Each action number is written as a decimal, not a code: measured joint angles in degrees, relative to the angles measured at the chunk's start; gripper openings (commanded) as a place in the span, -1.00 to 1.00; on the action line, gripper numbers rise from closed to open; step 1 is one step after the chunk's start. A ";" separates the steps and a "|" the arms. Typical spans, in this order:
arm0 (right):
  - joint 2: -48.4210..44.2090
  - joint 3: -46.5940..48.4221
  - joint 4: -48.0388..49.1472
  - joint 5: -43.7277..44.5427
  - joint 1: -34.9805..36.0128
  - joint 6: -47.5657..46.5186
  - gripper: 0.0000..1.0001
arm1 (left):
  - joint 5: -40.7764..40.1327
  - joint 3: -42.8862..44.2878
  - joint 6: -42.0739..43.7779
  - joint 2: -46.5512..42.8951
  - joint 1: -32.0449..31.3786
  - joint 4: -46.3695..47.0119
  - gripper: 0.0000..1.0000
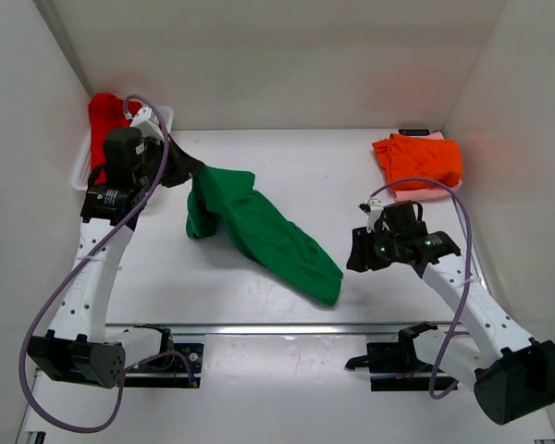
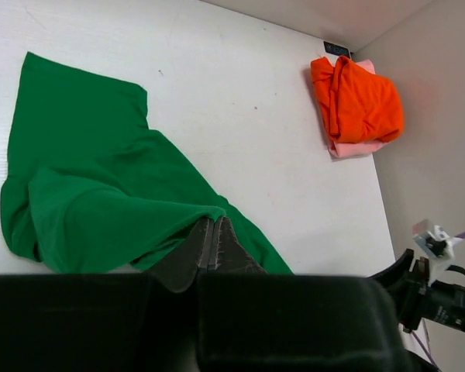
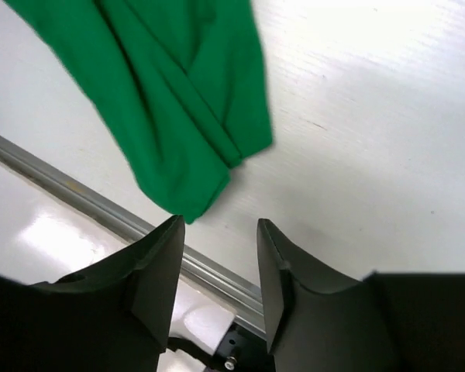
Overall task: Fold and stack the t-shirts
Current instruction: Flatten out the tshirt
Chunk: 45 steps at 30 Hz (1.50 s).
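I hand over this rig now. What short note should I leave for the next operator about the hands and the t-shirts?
Left hand: shut on one end of the green t-shirt.
Right hand: open, empty, above the table near the shirt's other end.
Done: orange t-shirt lies folded on the pink t-shirt, far right corner.
To do: fold and stack the green one; red t-shirt is in the basket.
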 measured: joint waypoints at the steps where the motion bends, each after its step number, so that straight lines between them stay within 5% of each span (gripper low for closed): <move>1: -0.94 0.00 0.28 -0.20 0.11 0.42 -0.30 | 0.02 -0.35 -0.13 0.24 0.00 0.15 -1.00; 12: -1.88 -11.82 7.34 2.99 18.80 12.70 -0.10 | 0.20 -2.82 -0.98 -0.37 -0.04 1.66 -1.00; 18: -7.15 -17.75 8.46 4.72 14.69 19.61 -0.06 | 0.39 -4.83 -1.53 -0.83 -0.17 2.19 -1.00; 34: -10.08 -32.15 30.34 -5.95 11.04 29.11 -0.05 | 0.59 -7.58 -2.43 -2.32 -0.74 4.44 -1.00; 36: -10.19 -32.87 31.41 -6.80 10.34 29.40 -0.15 | 0.59 -8.02 -2.56 -2.47 -0.76 4.57 -1.00; 38: -10.19 -33.22 32.94 -7.80 9.99 29.46 -0.79 | 0.59 -8.17 -2.73 -2.49 -0.76 4.57 -1.00; 39: -10.29 -33.35 33.83 -8.48 9.86 29.73 -0.92 | 0.59 -8.17 -2.75 -2.49 -0.76 4.63 -1.00; 45: -13.49 -33.42 35.56 -10.99 8.59 31.71 -1.00 | 0.59 -9.03 -2.93 -2.97 -0.74 4.94 -1.00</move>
